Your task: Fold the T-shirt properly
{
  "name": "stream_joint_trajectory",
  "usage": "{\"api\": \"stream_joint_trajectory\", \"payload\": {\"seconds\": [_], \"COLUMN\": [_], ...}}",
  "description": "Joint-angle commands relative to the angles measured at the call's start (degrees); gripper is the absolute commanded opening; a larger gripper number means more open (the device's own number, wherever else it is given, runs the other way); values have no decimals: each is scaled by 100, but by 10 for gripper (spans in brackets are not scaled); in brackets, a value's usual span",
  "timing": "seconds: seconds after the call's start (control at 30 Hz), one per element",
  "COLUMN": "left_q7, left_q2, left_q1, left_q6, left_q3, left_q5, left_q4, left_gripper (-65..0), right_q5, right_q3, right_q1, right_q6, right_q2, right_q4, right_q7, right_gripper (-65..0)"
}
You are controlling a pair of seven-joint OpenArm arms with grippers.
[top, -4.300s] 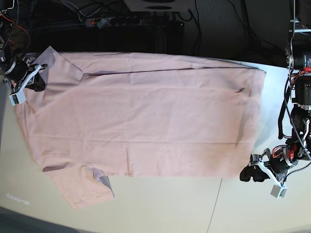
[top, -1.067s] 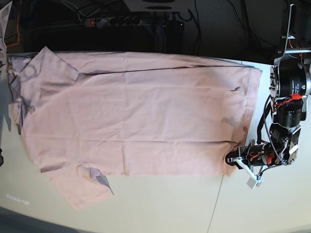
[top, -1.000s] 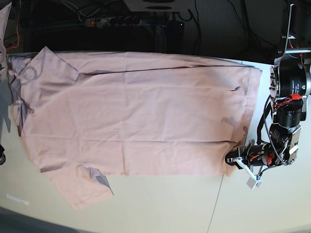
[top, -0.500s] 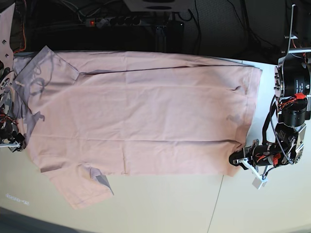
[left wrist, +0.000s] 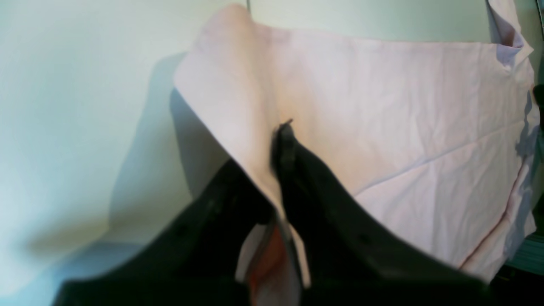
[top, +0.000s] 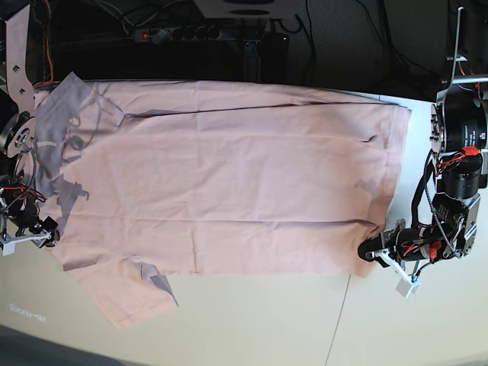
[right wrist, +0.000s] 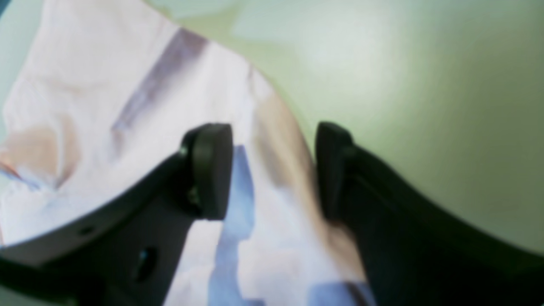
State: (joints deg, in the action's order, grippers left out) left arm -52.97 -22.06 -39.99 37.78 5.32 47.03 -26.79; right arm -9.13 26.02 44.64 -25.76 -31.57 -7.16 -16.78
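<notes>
- The T-shirt (top: 229, 179) is lying spread out flat across the desk (top: 267, 320), plain pink side up, and it's taking up most of the surface.
- One sleeve (top: 126, 293) is sticking out toward the near edge of the desk, with a small corner flipped over near it.
- My left gripper (left wrist: 278, 140) is sitting at the hem corner on the right of the base view (top: 375, 252). Its jaws are pinching a raised fold of the T-shirt's edge between them, with fabric draping on both sides in the left wrist view.
- My right gripper (right wrist: 274, 165) is hanging at the opposite end, on the left of the base view (top: 34, 229), right by the shirt's edge.
- Its jaws are standing wide apart, and the edge of the T-shirt (right wrist: 263, 140) is running between them, not clamped. The right wrist view is pretty blurry, so I can't say whether either jaw is touching the cloth.
- Cables and a power strip (top: 179, 33) are sitting in the dark behind the desk.
</notes>
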Motion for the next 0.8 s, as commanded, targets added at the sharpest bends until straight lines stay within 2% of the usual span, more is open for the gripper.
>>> {"api": "stream_joint_trajectory", "payload": {"seconds": [0.0,0.13,0.37,0.6,0.77], "left_q7": [37,37,37,42,44], "left_q2": [-68,-66,-66,-63,-66], "left_q1": [-190,-192,-192,-192,-192], "left_q6": [219,219,219,222,222], "left_q3": [-2,-2,-2,-2,-2], "left_q5": [101,164,164,162,162], "left_q4": [-105,-105,-105,-105,-105], "left_gripper": [-650,-650,-650,-650,-650], "right_q5": [125,372,542,636,638], "right_q3": [11,9,-63,-1196,-2028], "right_q1": [122,118,120,120,120], "right_q6": [52,33,-111,-109,-103], "right_q2": [-111,-22,348,461,459], "right_q4": [-50,-50,-50,-50,-55], "right_q7": [-103,-173,-254,-251,-229], "right_gripper": [-325,-325,-325,-330,-449]}}
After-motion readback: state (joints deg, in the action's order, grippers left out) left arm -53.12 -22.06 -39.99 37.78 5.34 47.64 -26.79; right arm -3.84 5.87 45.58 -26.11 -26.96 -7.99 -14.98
